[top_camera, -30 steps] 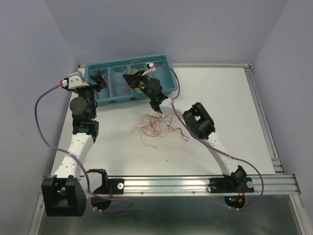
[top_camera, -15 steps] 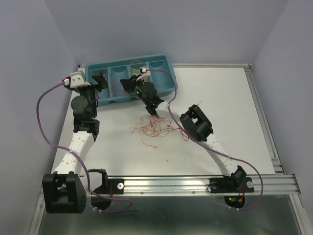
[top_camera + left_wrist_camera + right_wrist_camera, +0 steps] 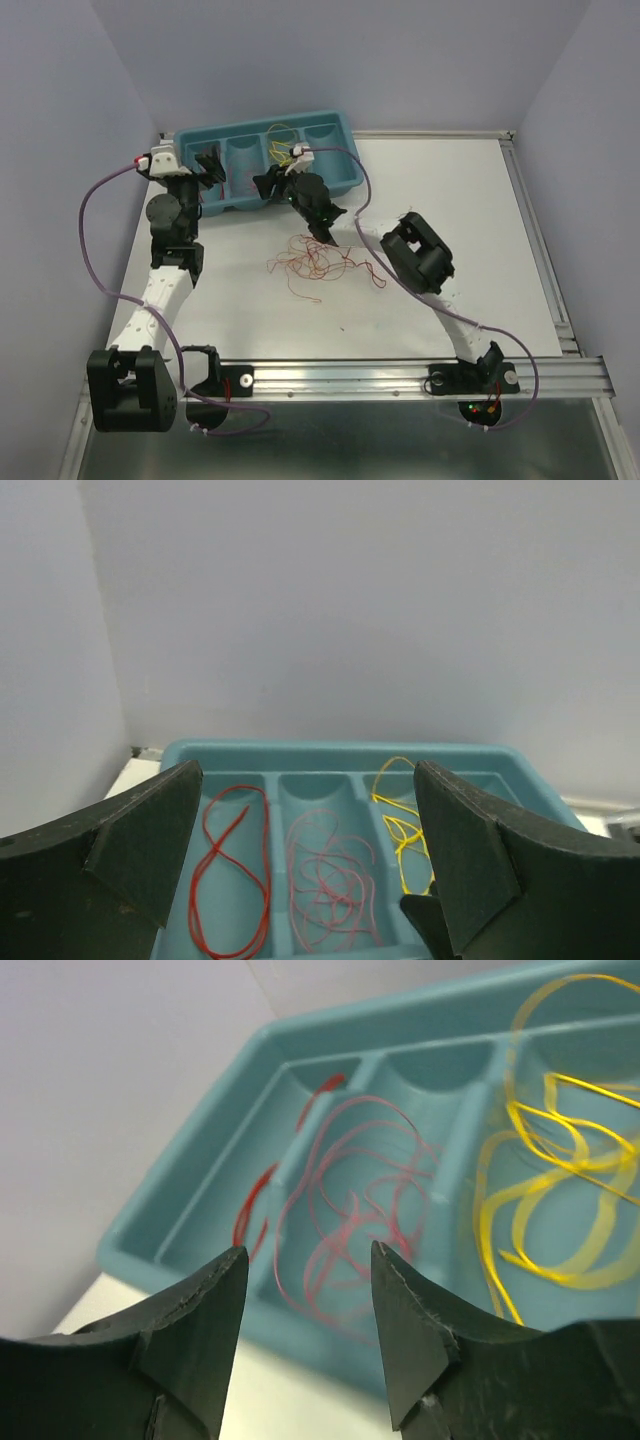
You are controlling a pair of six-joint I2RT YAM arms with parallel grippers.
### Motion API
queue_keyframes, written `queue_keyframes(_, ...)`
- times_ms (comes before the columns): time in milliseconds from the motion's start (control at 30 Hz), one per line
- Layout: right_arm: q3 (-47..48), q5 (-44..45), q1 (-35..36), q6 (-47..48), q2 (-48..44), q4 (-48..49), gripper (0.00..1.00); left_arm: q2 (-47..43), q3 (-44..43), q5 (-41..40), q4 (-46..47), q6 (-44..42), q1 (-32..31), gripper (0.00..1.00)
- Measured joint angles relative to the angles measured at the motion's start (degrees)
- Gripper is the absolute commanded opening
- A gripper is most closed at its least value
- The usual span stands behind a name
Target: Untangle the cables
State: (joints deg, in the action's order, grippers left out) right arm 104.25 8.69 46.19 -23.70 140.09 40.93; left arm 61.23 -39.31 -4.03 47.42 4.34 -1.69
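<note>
Top external view first, and we find the cables [image 3: 320,262] lying as a loose knot of red and orange loops on the white counter [image 3: 450,200], just in front of the teal tray [image 3: 225,127]. None of those strands touches a gripper.

More wire sits sorted inside the tray. On the left wrist view we pick out a red cable [image 3: 232,880] curled in the leftmost compartment, pink cables [image 3: 330,880] in the next one, and yellow cables [image 3: 400,830] in the third, with one yellow loop rising above the rim. The right wrist view shows us the same three colours, each in its own compartment.

Now the right gripper [image 3: 308,1290]: its two dark fingers stand moderately apart with nothing between them, and we look straight through the gap at the pink strands. From above, we see it poised over the tray's near wall, around the second and third compartments, its arm slanting over the far edge of the knot.

Over to the left gripper [image 3: 308,810]: jaws spread wide and empty, facing across the tray. From above, it sits at the tray's left end, over the first compartment.

A purple cord [image 3: 95,230] loops off the left arm's wrist, and another curves off the right arm's.
</note>
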Motion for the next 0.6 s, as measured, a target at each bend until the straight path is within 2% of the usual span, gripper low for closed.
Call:
queue_keyframes(100,-14.91,3.04,0.02,0.81,-13.05,-1.97,0.58,2.56,-1.4,7.74,-1.53,-1.31,0.07,0.99)
queue_keyframes(133,-17.14,3.63,0.02,0.96,-15.41,-2.54,0.58,4.37,-2.86,11.13,-2.67,-2.03,0.07,0.99)
queue_keyframes(167,-22.25,4.85,-0.04,1.2,-21.75,-4.26,0.58,6.36,-4.48,14.88,-3.89,-2.99,-0.09,0.99)
queue_keyframes(233,-26.77,7.69,-0.26,1.75,-30.42,-9.31,0.59,9.6,-7.74,21.33,-7.23,-4.76,-0.9,0.99)
queue_keyframes(267,-27.47,9.55,-0.48,1.92,-35.43,-14.36,0.63,11.52,-9.31,24.04,-8.72,-6.12,-2.16,0.99)
queue_keyframes(300,-26.91,10.64,-0.61,2.05,-38.42,-18.08,0.64,12.61,-10.19,25.81,-9.79,-7.1,-3.21,0.99)
queue_keyframes(333,-26.1,12.11,-0.85,2.03,-40.7,-21.86,0.64,13.46,-10.6,27.23,-10.99,-8.35,-4.63,0.99)
queue_keyframes(467,-23.34,15.65,-1.55,1.25,-44.94,-39.28,0.81,14.78,-10.67,29.73,-16.52,-16.48,-14.62,0.99)
queue_keyframes(600,-23.82,18.6,-1.86,0.52,-42.6,-52.5,0.83,15.04,-10.69,31.17,-20.06,-22.77,-21.22,0.99)
